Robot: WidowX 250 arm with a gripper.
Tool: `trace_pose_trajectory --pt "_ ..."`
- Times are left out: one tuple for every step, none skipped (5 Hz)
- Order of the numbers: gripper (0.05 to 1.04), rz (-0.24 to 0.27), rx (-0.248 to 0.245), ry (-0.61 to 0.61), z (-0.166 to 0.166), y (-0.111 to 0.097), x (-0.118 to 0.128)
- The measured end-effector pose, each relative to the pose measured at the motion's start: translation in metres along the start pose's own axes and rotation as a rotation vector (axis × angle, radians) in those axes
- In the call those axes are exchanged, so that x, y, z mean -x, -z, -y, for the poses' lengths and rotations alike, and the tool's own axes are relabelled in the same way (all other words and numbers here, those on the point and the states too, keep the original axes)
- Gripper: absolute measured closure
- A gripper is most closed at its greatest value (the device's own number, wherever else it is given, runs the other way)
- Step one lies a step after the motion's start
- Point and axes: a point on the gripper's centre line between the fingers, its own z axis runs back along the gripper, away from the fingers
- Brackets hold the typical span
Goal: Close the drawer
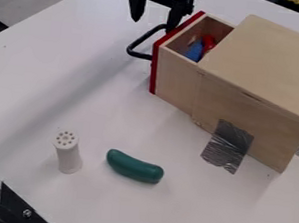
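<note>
Black hardware is sitting at the lower left; a green curved toy and a white shaker are resting on the tabletop; beyond, the red-fronted drawer is jutting from its wooden box; the claw is hanging open beside the drawer's black handle.

My gripper hangs, fingers apart, by the handle of the drawer, partly out of its box. A shaker stands near a green toy.
</note>
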Motion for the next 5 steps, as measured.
trace_pose_trajectory --pt "0.085 -0.01 0.006 0.0 0.002 0.0 0.002" --pt "0.085 -0.009 0.013 0.001 0.002 -0.002 0.003" --pt "0.085 -0.022 0.024 0.014 0.009 -0.003 0.005" --pt "0.085 -0.016 0.039 0.073 0.031 -0.005 0.006" --pt "0.085 -0.016 0.052 0.08 0.036 -0.004 0.006"
